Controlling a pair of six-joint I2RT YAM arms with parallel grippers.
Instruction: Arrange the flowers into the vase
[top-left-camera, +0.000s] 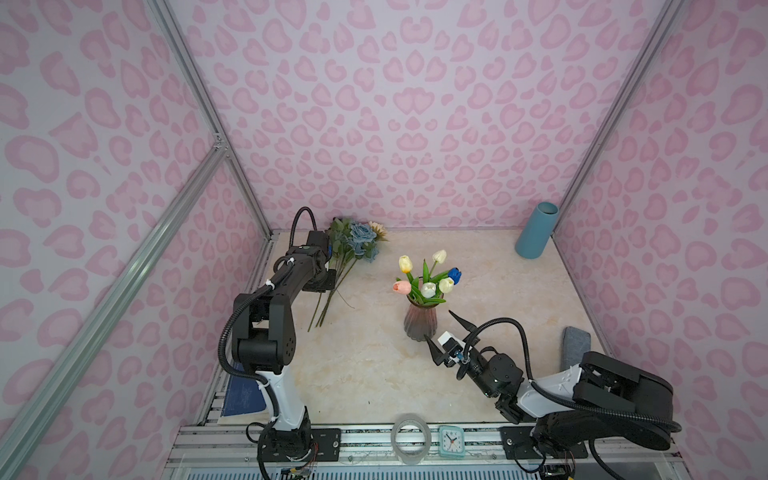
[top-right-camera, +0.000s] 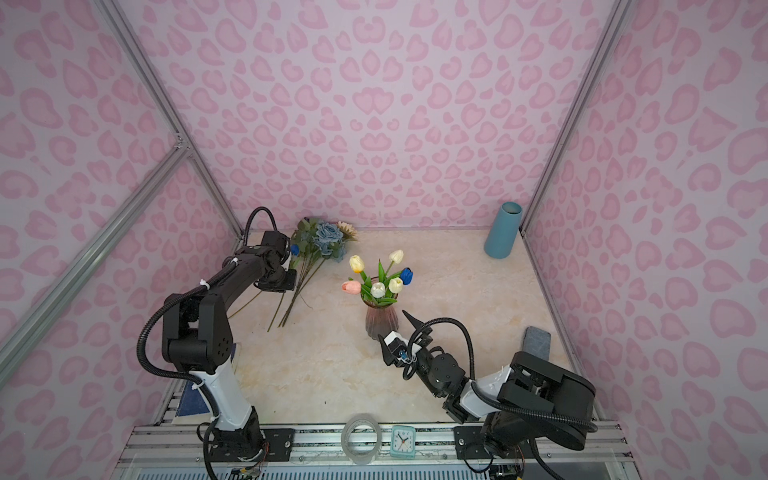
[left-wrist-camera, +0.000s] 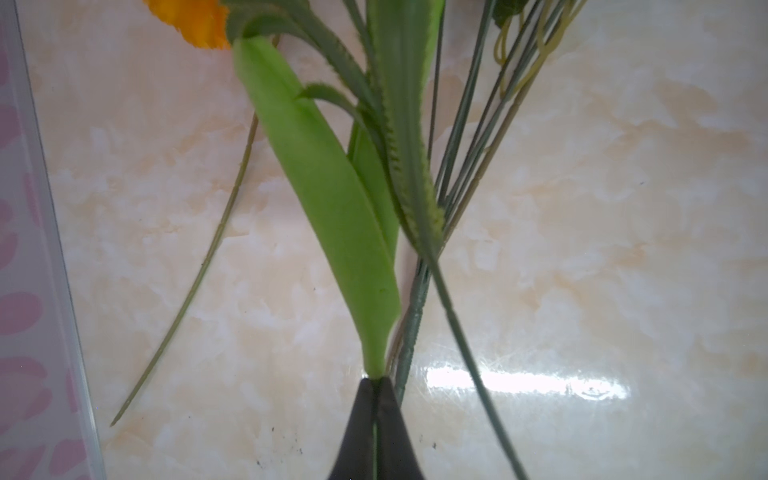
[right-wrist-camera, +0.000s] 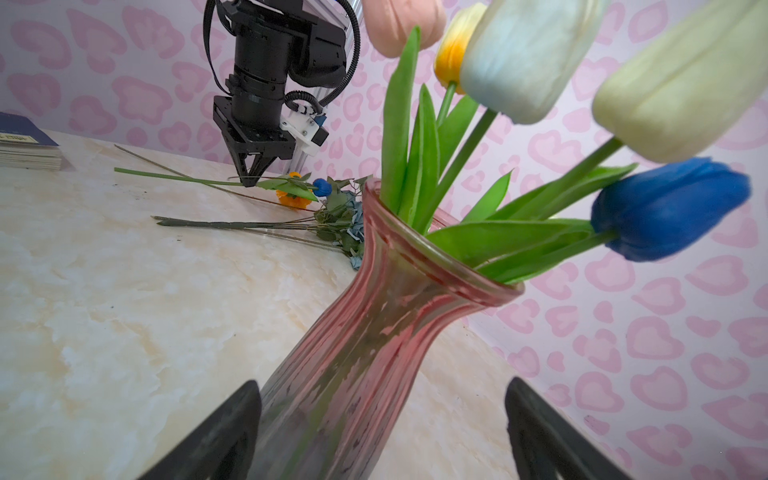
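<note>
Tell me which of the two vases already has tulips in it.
The pink glass vase mid-table, between the right gripper's open jaws. The teal vase in the far right corner shows no flowers.

Top views overhead; left wrist downward — right wrist beside vase (right-wrist-camera: 374, 332).

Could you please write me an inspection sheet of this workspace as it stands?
Surface: marble-look table, glossy, a few dark specks.
Job's things: pink glass vase upright, holding six tulips; dusty-blue bunch, orange bloom and blue rose outside it, by the left arm.
Clutter: teal tube, tape roll, clock, grey pad, blue book.
Grippers: left gripper shut on a flower stem; right gripper open, straddling the vase.
Cables: black hoses loop over both arms.
Surroundings: pink patterned walls, aluminium frame.
</note>
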